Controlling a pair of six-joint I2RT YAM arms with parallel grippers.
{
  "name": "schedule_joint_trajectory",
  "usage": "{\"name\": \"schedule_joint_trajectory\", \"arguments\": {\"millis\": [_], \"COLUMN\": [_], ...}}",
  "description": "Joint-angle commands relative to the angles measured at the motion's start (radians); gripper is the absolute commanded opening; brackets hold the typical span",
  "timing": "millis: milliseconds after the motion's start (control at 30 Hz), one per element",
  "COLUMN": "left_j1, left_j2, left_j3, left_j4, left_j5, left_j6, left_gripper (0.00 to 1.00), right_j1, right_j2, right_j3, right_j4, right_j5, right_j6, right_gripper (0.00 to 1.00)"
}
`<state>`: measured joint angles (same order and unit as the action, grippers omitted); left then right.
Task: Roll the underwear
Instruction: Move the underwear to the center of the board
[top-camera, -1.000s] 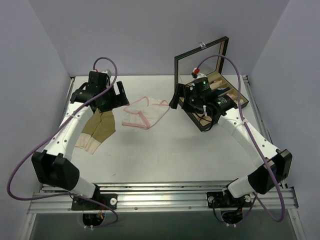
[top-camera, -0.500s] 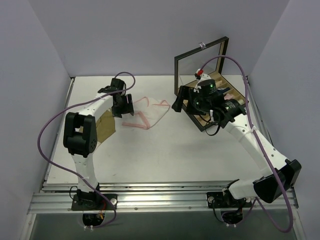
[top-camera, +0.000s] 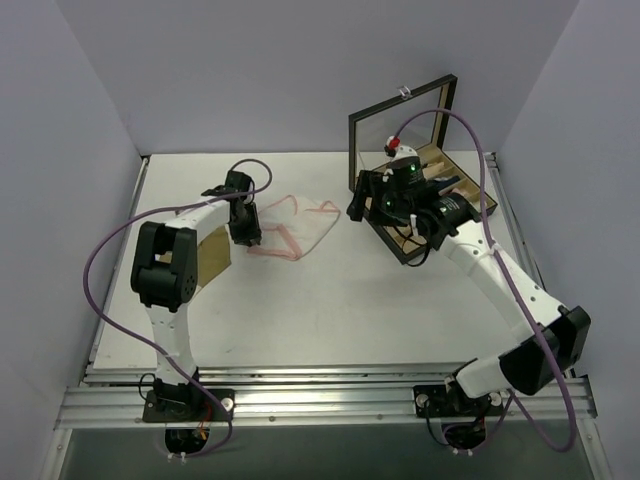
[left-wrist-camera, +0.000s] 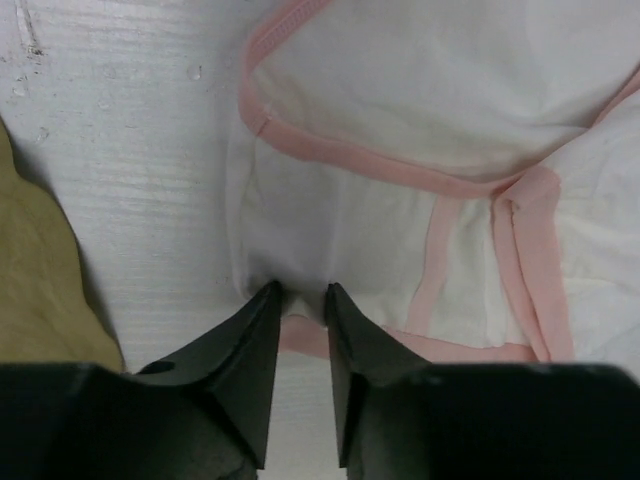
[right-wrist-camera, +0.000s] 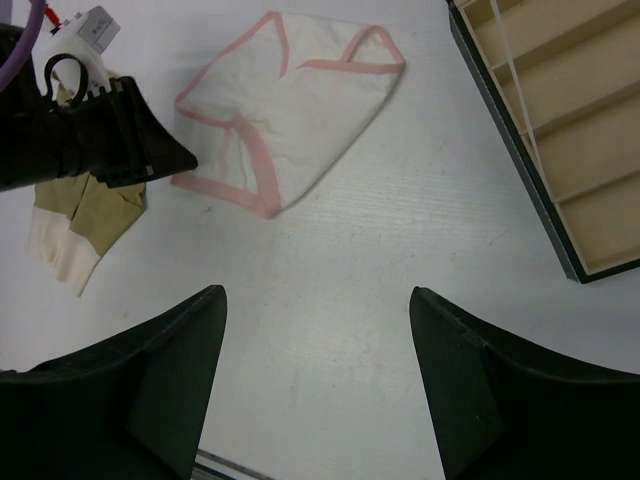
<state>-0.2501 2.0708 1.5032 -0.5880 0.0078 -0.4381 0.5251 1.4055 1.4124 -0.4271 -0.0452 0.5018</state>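
The white underwear with pink edging (top-camera: 297, 226) lies flat at the table's middle back, also seen in the left wrist view (left-wrist-camera: 420, 200) and the right wrist view (right-wrist-camera: 290, 120). My left gripper (top-camera: 251, 235) is down at its left edge, its jaws drawn close with a pinch of white cloth and pink hem bunched between the tips (left-wrist-camera: 303, 297). The tan underwear (top-camera: 211, 256) lies just left of that gripper, partly under the arm (left-wrist-camera: 40, 280). My right gripper (top-camera: 356, 200) hovers open above bare table right of the white underwear (right-wrist-camera: 318, 300), holding nothing.
A dark-framed wooden box (top-camera: 437, 196) with divided compartments (right-wrist-camera: 570, 120) stands open at the back right, its glass lid (top-camera: 400, 120) upright behind the right arm. Purple-grey walls close in the table on three sides.
My left arm swung in from the back left and dropped to the white underwear's left edge, and its jaws closed from wide open onto the cloth. The right arm shifted only slightly.
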Motion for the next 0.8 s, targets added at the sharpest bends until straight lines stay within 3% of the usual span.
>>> {"name": "schedule_joint_trajectory", "arguments": {"millis": [0,133,400,533,667,767], "left_j1": [-0.037,-0.087,-0.264,-0.282,-0.273,-0.256], "left_j2": [-0.005,-0.058,-0.277,-0.388,-0.512,-0.618], "left_j3": [-0.080,-0.172,-0.484,-0.611,-0.672,-0.696], "left_j4": [0.031,0.047,0.070,0.077,0.062,0.018], "left_j5": [0.020,0.034,0.008,0.001,-0.023,-0.040], "left_j6": [-0.024,-0.063,-0.247,-0.347,-0.418,-0.454], "left_gripper": [0.31,0.15,0.09,0.27,0.56,0.62], "right_j1": [0.006,0.019,0.104,0.141,0.180,0.222], "right_j2": [0.105,0.182,0.369,0.441,0.516,0.555], "right_j3": [0.065,0.057,0.054,0.048,0.046,0.053], "right_j4": [0.048,0.115,0.217,0.286,0.352,0.389], "right_j5": [0.093,0.103,0.139,0.119,0.059,0.019], "right_j6": [-0.016,-0.005,-0.026,-0.003,0.020,0.024], "right_gripper": [0.69,0.65,0.58,0.53,0.46,0.42]}}
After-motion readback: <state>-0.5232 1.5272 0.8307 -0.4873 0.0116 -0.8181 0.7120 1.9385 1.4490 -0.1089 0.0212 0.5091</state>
